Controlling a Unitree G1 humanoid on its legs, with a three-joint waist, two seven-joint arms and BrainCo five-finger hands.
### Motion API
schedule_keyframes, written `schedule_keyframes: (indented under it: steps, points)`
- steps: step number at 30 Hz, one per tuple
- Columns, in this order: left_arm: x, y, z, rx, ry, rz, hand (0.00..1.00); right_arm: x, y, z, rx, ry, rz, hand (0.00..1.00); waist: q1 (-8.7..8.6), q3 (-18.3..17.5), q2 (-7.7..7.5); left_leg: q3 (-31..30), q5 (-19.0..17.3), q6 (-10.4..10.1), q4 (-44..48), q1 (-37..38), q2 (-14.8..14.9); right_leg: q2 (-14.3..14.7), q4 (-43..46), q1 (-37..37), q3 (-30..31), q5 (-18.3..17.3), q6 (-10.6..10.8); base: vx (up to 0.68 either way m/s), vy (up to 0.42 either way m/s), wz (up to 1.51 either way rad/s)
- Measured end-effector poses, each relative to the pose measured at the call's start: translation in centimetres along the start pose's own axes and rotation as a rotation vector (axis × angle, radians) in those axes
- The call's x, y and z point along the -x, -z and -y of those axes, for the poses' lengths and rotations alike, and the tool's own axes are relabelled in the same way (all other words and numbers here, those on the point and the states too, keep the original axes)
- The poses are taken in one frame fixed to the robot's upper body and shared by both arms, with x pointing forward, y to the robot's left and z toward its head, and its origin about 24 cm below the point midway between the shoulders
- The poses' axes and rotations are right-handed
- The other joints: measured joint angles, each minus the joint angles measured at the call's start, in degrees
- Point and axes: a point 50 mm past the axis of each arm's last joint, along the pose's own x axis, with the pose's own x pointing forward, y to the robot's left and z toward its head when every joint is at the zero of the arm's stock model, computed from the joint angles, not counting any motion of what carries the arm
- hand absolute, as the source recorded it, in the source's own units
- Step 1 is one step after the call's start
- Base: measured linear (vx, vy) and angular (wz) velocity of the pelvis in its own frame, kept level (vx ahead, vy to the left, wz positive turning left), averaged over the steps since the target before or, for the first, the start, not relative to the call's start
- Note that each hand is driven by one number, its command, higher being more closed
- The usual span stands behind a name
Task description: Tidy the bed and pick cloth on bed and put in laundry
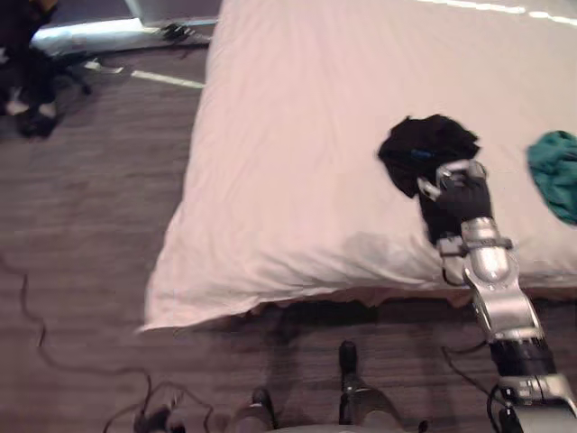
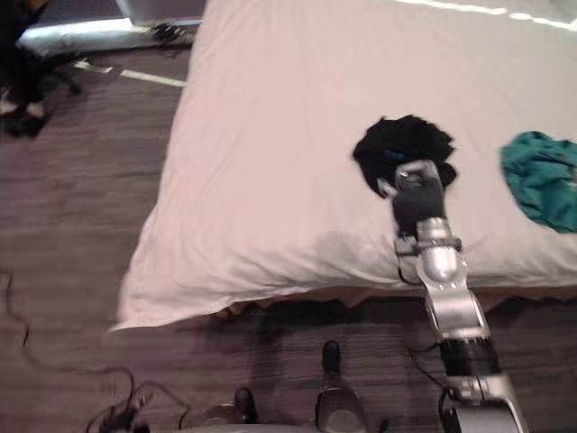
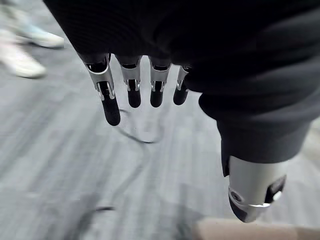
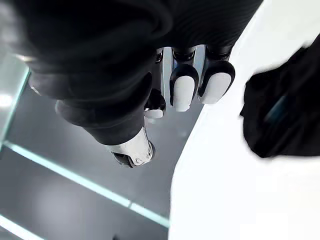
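Closest in, the left hand (image 3: 131, 87) just hangs over the floor (image 1: 90, 225) with its fingers straight and loose and nothing in them. My guess is it's parked low so it stays out of the other arm's way.

Next up is the bed (image 1: 288, 135). The near left corner of the cover droops down toward the floor, and the rest of the top looks pretty smooth.

The right hand (image 1: 455, 203) is reached in over the near edge, toward the right side. In its own wrist view the fingers are relaxed and a bit apart from the thumb, so it's a loose open hand with nothing in it. It's aimed straight at the black cloth (image 1: 424, 144), which sits bunched up just past the fingertips. I can't tell if they're touching it yet or are just short of it. The hand coming in low from the near edge makes sense to me, since a crumpled heap like that is easiest to rake into the palm from the side.

Further along to the right, close to the right edge, there's a teal cloth (image 1: 554, 171), well apart from the black one. I'd say that one's for later.

So the job looks barely started: both cloths are on the bed and neither has been grabbed.
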Motion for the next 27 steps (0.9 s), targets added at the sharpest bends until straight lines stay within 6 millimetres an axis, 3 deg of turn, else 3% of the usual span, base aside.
schedule_keyframes:
  steps: [2,4,8,12,14,16,18,22,27]
  points:
    - [0.3,1.3,-0.1,-0.035,0.009,-0.022,0.00,-2.4,-2.3,-1.4,-0.014,-0.071,0.087,1.00,1.40,1.23,0.04,-1.46,0.77,0.16,0.33,-3.20,-0.52,-0.80,0.00,-2.17,-1.21,0.58,-0.04,-0.11,-0.004,0.45]
    - [0.3,1.1,0.3,-0.060,0.027,-0.003,0.00,-3.9,-4.3,-2.3,-0.029,-0.130,0.158,1.00,2.52,3.01,0.14,-2.44,1.38,0.13,0.43,-5.16,-0.81,-1.15,0.00,-3.55,-1.87,1.14,-0.28,-0.12,-0.023,0.35]
    - [0.8,-0.8,2.1,-0.120,0.110,0.119,0.00,-5.8,-7.4,-3.8,-0.042,-0.209,0.261,1.00,3.78,6.76,0.65,-4.83,2.36,-0.08,1.24,-10.10,-1.21,-1.81,0.01,-6.70,-3.68,1.86,-0.53,-0.08,-0.013,0.28]
    - [1.6,-4.3,4.7,-0.126,0.196,0.273,0.00,-7.5,-9.4,-4.9,-0.058,-0.252,0.316,1.00,3.88,11.43,2.65,-7.41,3.95,0.03,2.23,-15.52,-1.62,-2.75,0.03,-10.22,-6.14,2.90,-0.74,-0.05,0.026,0.34]
    - [2.2,-5.9,6.2,-0.141,0.241,0.333,0.00,-7.9,-8.8,-6.0,-0.074,-0.270,0.279,1.00,4.65,11.96,3.52,-7.58,4.12,-0.03,2.84,-18.24,-1.63,-2.73,0.03,-12.51,-6.29,3.31,-0.83,-0.05,0.018,0.12]
    - [3.3,-8.5,8.5,-0.174,0.306,0.430,0.00,-8.1,-6.6,-7.8,-0.109,-0.286,0.172,1.00,5.79,12.59,4.67,-7.67,4.12,-0.02,3.94,-21.59,-1.65,-2.71,0.03,-15.41,-6.22,3.82,-0.79,-0.04,0.027,0.05]
    - [4.2,-10.4,10.0,-0.195,0.343,0.502,0.00,-8.0,-6.7,-8.7,-0.161,-0.267,0.195,1.00,6.37,12.99,5.26,-7.65,4.17,0.05,4.83,-23.89,-1.73,-2.75,0.03,-17.46,-5.89,4.33,-0.44,-0.04,0.034,0.00]
    - [5.6,-13.5,11.5,-0.197,0.377,0.614,0.00,-8.1,-6.8,-10.1,-0.214,-0.274,0.206,1.00,5.69,13.25,5.67,-7.36,4.05,0.20,5.36,-24.51,-1.92,-2.83,0.03,-18.34,-4.74,4.55,-0.12,-0.04,0.052,-0.08]
    - [7.5,-15.5,13.4,-0.222,0.438,0.716,0.00,-7.8,-6.4,-11.7,-0.241,-0.300,0.176,1.00,4.46,13.24,5.70,-7.03,3.85,0.40,6.24,-24.46,-1.85,-2.75,0.02,-18.19,-3.98,4.63,0.05,-0.07,0.037,-0.05]
